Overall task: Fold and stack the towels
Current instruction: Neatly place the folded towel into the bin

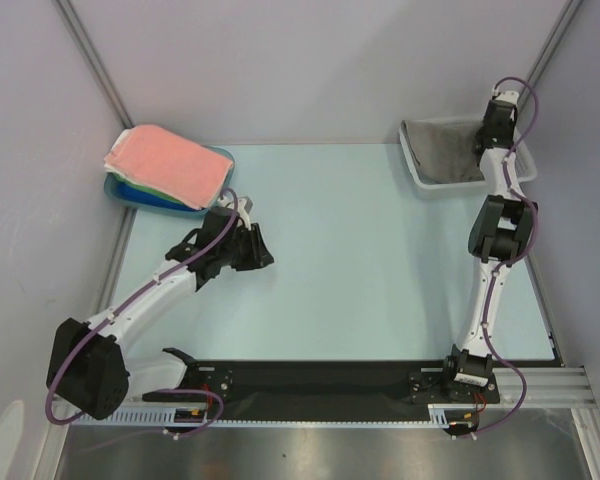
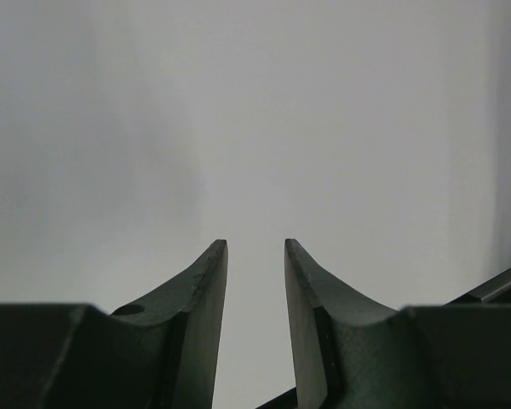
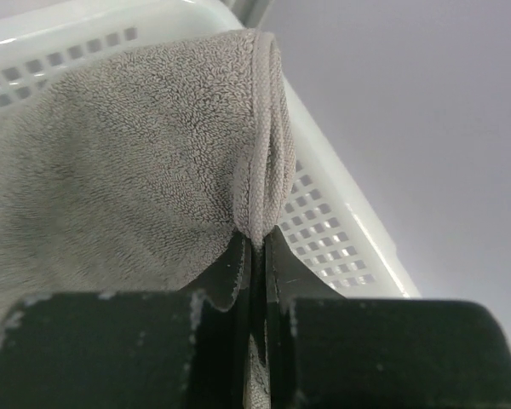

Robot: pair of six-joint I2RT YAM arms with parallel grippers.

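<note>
**Pinching a grey towel at the basket**

The grey towel [image 3: 128, 170] lies bunched inside the white basket [image 3: 341, 243], with one hemmed fold drawn up beside the perforated wall. The right claw [image 3: 257, 249] is clamped on that fold: its two dark fingers [image 3: 230, 281] are pressed together with the stitched edge caught between them. More cloth spreads away to the left of the grip. From above, the right arm [image 1: 495, 250] stretches out from the near edge of the desk [image 1: 360, 270], and its wrist sits over the right half of the basket, covering part of the towel there.

Well to the left of the basket, along the same far edge of the desk, a blue tray [image 1: 130, 193] carries a stack of folded towels. A salmon pink towel [image 1: 170, 162] is on top, and thin pale green and white edges show beneath it. The left claw [image 2: 255, 256] hangs between the basket and the tray, much closer to the tray and just on its near side. Its fingers stand apart with nothing between them, and mostly the plain pale desk top is visible past their tips.
</note>
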